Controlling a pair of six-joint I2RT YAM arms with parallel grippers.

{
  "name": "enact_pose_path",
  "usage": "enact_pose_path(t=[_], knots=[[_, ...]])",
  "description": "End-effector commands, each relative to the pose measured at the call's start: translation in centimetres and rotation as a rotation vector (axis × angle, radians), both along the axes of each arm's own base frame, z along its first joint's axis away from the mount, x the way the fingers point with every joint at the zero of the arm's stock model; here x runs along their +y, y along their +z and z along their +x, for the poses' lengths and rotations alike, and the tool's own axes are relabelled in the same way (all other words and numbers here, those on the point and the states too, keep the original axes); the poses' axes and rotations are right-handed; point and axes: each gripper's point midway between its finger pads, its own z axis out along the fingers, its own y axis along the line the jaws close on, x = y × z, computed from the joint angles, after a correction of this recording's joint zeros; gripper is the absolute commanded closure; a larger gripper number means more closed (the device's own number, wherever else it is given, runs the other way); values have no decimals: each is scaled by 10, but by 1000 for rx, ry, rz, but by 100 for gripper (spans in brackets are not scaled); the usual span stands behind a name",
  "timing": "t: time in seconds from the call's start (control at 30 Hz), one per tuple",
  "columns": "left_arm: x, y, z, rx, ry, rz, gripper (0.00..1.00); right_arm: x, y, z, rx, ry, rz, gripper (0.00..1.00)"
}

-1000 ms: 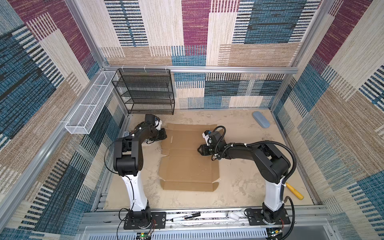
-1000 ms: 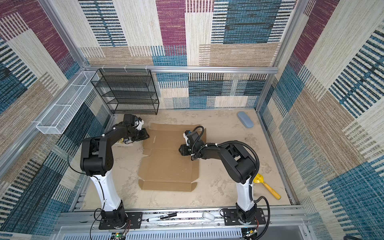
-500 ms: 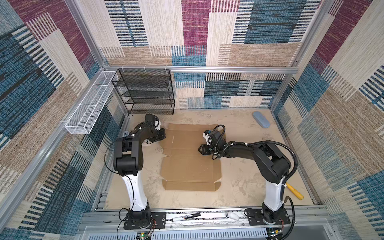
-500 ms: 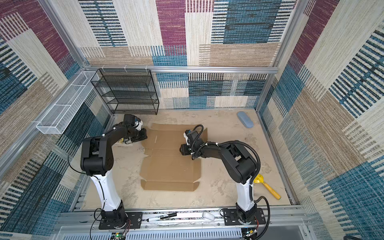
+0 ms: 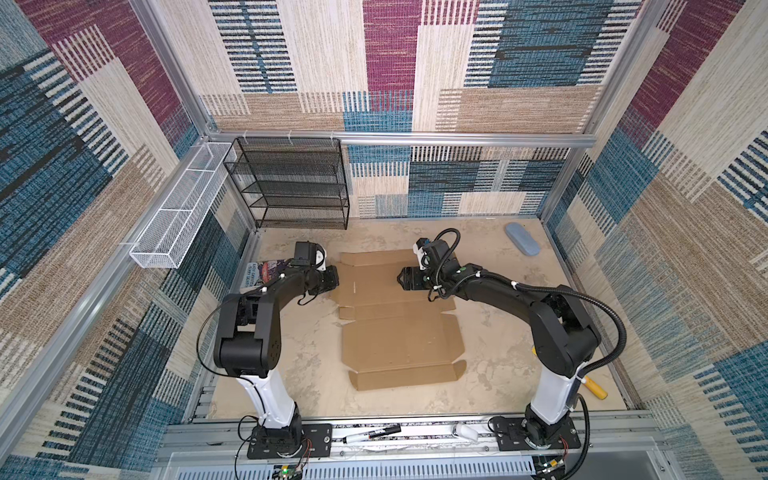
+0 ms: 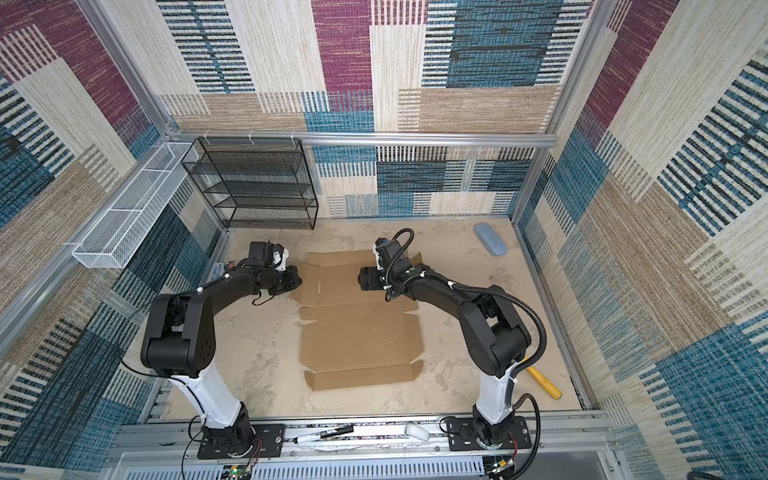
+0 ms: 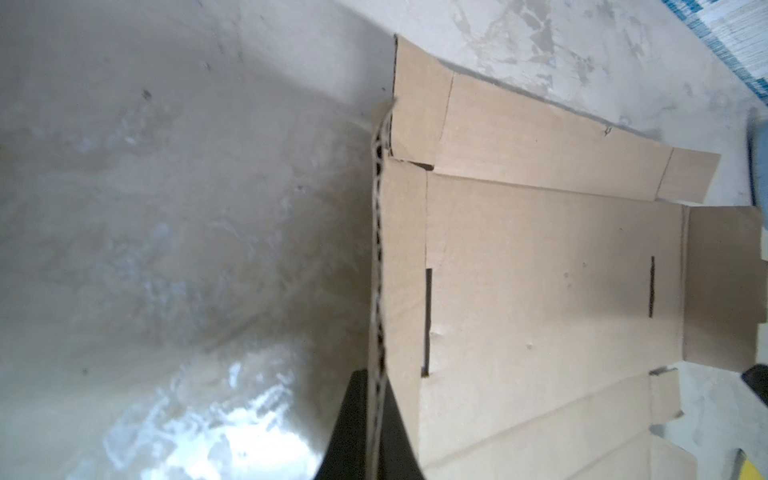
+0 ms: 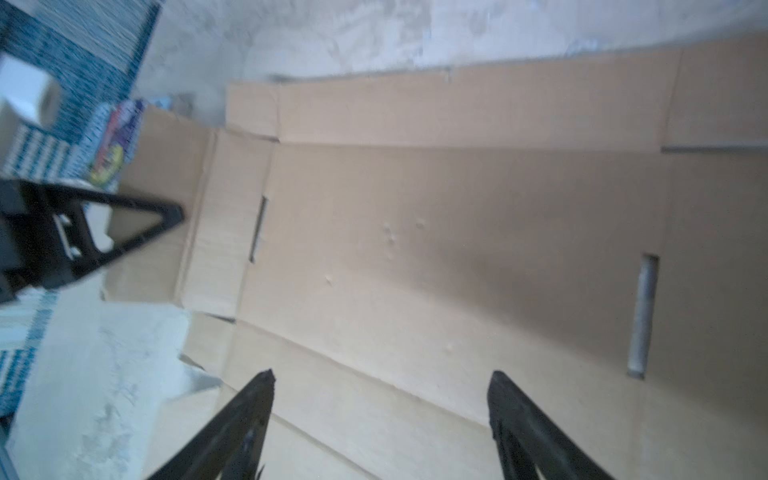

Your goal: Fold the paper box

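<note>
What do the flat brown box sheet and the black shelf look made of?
The paper box: corrugated cardboard, matte brown; wavy fluting shows along its cut edge in the left wrist view. The black shelf: probably painted metal mesh; fine see-through grid on thin frame rods.

The flat corrugated cardboard sheet [image 5: 399, 332] was plain brown, the surface [image 5: 498, 365] mottled beige, the wire-mesh rack [image 5: 291, 183] black, the oblong case [image 5: 523, 240] pale blue.
</note>
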Motion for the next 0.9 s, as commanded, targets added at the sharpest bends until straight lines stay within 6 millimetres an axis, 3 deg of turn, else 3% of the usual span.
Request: enact_pose_path(t=[0.0,0.2,0.6,0.87], knots=[[-5,25,12,-162,66,0,100,-1,24,7,55,-98,113,12],[-21,41,-5,-332,85,14,100,8,57,20,164,-172,383,10],[-44,65,-35,-611,69,-5,100,-25,59,40,342,-490,564,10],[-60,72,-48,-725,49,-6,100,-33,58,49,421,-642,611,11]])
